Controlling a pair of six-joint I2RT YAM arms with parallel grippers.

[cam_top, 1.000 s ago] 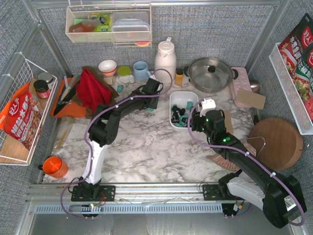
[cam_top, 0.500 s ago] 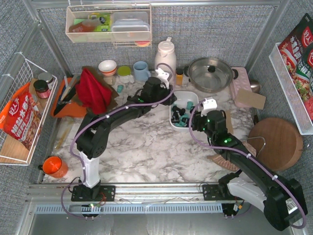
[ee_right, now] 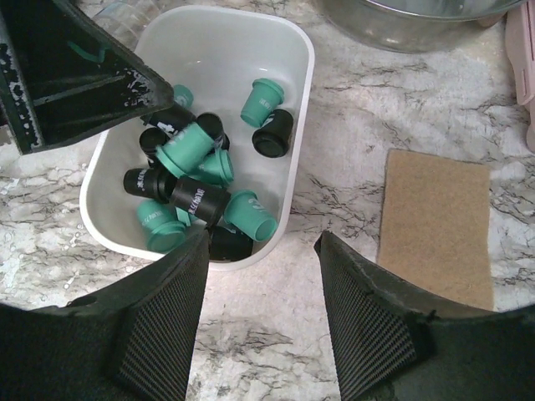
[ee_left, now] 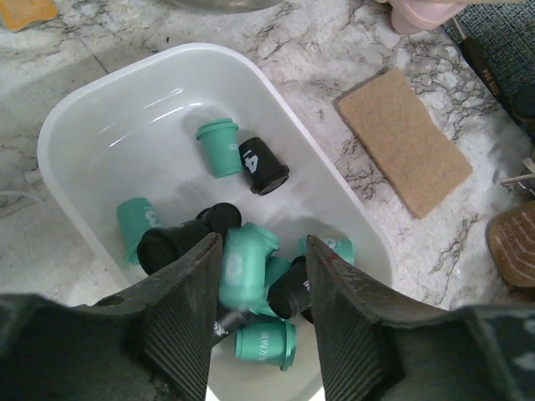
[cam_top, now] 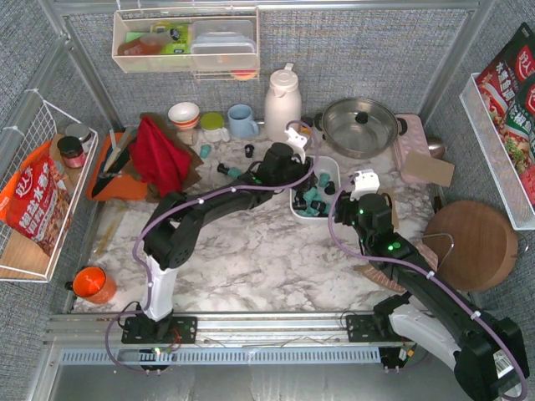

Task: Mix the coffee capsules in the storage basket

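Coffee capsules [ee_right: 194,144], small tapered plastic pods in teal-green and glossy black with flanged rims, lie heaped at the near end of the storage basket [ee_right: 224,48], a shallow tray of smooth white plastic with rounded corners and a rolled lip. Two more, one teal and one black, lie side by side near its middle, and its far end shows bare floor. The basket stands on the white, grey-veined marble bench [cam_top: 251,242], towards the far edge and right of centre, just in front of a round steel pan [cam_top: 359,125]. A flat, tan, rough-faced rectangular pad [ee_right: 435,225] lies on the bench off the basket's right side, with bare marble between them. The left gripper [ee_left: 261,267] hangs above the basket over the heap, its ribbed black jaws partly apart with a teal capsule between them; whether either jaw touches it cannot be told. The right gripper [ee_right: 261,251] hovers over bare marble at the basket's near rim, jaws spread, holding nothing.
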